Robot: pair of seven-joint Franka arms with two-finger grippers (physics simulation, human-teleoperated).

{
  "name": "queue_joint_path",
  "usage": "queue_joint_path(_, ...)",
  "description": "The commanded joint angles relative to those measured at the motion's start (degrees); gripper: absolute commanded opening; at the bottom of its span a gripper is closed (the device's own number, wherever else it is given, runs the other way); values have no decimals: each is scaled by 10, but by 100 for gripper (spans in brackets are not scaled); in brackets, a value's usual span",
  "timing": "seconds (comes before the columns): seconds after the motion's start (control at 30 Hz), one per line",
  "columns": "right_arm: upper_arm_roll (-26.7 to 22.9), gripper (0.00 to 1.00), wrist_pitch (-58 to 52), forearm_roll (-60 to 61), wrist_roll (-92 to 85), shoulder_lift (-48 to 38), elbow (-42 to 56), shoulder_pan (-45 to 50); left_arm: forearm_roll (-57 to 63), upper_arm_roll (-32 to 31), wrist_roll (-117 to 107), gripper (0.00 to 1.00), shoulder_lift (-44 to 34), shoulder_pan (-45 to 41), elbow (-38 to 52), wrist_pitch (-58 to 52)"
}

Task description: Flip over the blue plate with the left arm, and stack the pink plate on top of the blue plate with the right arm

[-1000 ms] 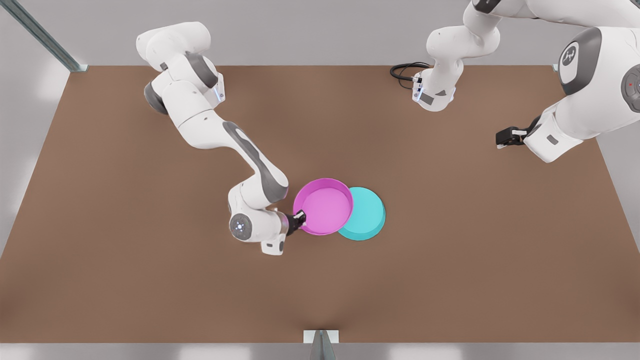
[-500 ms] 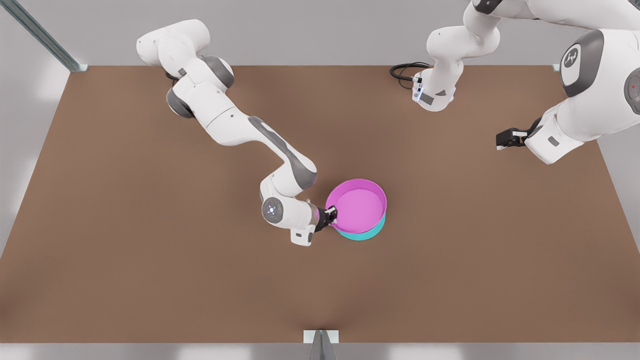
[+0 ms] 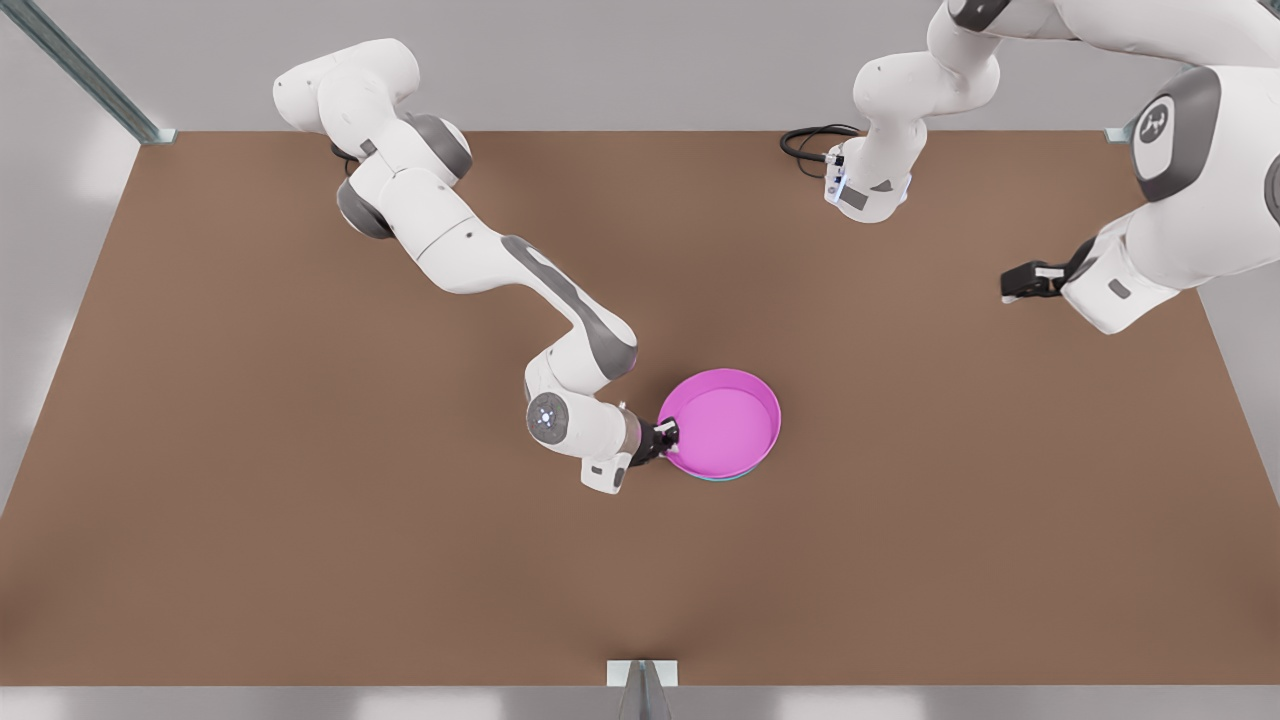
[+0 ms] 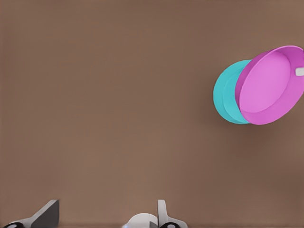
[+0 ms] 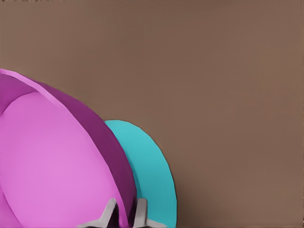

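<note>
The pink plate point(image 3: 722, 425) sits almost squarely over the blue plate point(image 3: 722, 481), which shows as a thin turquoise sliver along its near edge. My right gripper point(image 3: 668, 436) is shut on the pink rim on the side toward the front view's left. In the right wrist view its fingertips point(image 5: 110, 213) pinch the pink plate point(image 5: 52, 161), with the blue plate point(image 5: 147, 166) behind it. From the left wrist view the pink plate point(image 4: 268, 85) looks tilted above the blue plate point(image 4: 225, 92). My left gripper point(image 3: 1012, 285) waits open, far off at the front view's right.
A black cable point(image 3: 810, 140) loops at the brown table's point(image 3: 300, 500) back edge by an arm base. A metal post point(image 3: 641, 680) stands at the middle of the front edge, and a rail point(image 3: 80, 70) runs at the back left corner.
My right gripper carried the pink plate toward the front view's right, from beside the blue plate to over it, then sank slightly. The left arm shifted slightly.
</note>
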Motion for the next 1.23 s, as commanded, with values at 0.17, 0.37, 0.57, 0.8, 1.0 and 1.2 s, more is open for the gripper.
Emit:
queue_joint_path(0.17, 0, 100, 3, -2, 48, -2, 1, 0, 1, 0, 9, 100, 0, 6, 0, -1)
queue_joint_path(0.37, -2, 100, -69, -5, 28, -76, -17, -39, 0, -1, 9, 100, -1, 6, 1, -1)
queue_joint_path(0.57, -40, 100, -459, -307, 18, -259, -25, -118, -26, 1, 12, 100, -3, 6, 2, 0)
queue_joint_path(0.8, -69, 100, -352, -216, 58, -551, -331, -341, -21, 3, 10, 100, -15, -3, -3, 19)
queue_joint_path(1.0, -69, 100, -347, -215, 35, -536, -303, -348, -22, 2, 2, 100, -15, -3, -3, 19)
queue_joint_path(1.2, -69, 100, -351, -220, 34, -537, -299, -347, -21, 2, 1, 100, -15, -3, -3, 15)
